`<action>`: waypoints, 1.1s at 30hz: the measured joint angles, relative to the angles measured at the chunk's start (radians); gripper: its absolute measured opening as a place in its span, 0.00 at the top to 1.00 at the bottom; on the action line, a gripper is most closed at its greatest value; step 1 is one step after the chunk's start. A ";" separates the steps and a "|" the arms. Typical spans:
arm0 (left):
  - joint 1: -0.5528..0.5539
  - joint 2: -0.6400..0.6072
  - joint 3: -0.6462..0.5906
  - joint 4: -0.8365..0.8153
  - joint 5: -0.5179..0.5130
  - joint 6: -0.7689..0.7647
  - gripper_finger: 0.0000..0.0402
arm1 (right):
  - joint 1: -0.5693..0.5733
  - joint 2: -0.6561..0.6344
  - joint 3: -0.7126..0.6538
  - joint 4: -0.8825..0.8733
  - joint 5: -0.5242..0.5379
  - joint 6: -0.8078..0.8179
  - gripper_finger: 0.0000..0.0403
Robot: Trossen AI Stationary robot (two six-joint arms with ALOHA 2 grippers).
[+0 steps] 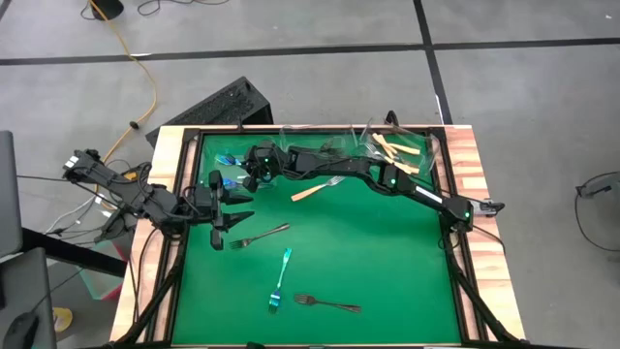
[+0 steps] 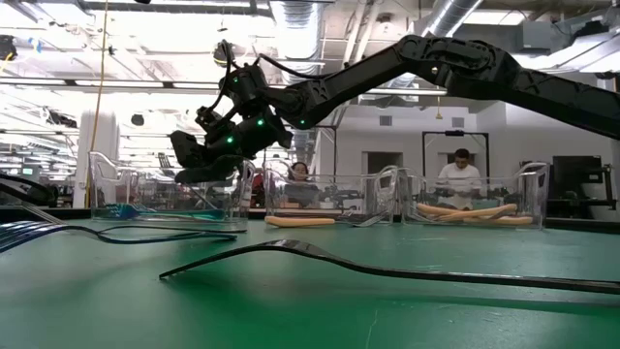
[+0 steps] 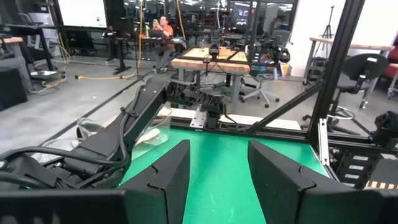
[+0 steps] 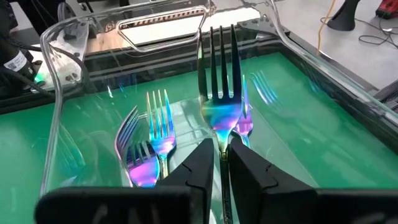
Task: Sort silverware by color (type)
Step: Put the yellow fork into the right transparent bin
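Observation:
My right gripper [image 4: 221, 163] reaches across the far side of the mat to the clear tub [image 4: 57, 43] at the far left [image 1: 229, 161] and is shut on an iridescent blue fork [image 4: 219, 93]. At least three more blue forks [image 4: 152, 140] lie on the tub's floor. On the green mat lie a cream-handled fork [image 1: 315, 189], a dark fork [image 1: 262, 236], a blue-teal fork [image 1: 281, 279] and another dark fork [image 1: 327, 303]. My left gripper [image 1: 232, 208] waits open at the mat's left side, level above it, touching nothing. My right gripper pinches the blue fork between its two fingers at the top of the handle, just behind the tines [image 4: 222, 142]. The fingers come from the table's right, slanting down, and lie along the fork. The tines stick out past the fingertips, over the forks in the tub.
Two more clear tubs stand along the far edge: a middle one [image 2: 329, 199] and a right one holding cream-handled forks [image 1: 397, 147]. A raised frame [image 1: 455, 165] borders the mat. People sit in the room beyond the table [image 2: 457, 170].

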 joint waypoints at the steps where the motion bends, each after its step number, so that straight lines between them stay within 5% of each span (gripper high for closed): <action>1: 0.000 0.000 0.000 -0.001 0.000 0.004 0.64 | 0.000 0.000 0.000 0.001 0.000 -0.003 0.81; 16: 0.000 -0.001 0.000 -0.022 0.001 -0.031 0.64 | 0.001 -0.048 0.008 -0.042 -0.002 -0.004 0.50; 23: -0.001 -0.032 0.000 -0.024 0.010 -0.075 0.64 | -0.003 -0.200 0.012 -0.091 0.028 -0.117 0.50; 33: -0.022 -0.108 0.000 -0.020 0.018 -0.119 0.64 | -0.040 -0.458 0.012 -0.526 0.212 -0.403 0.52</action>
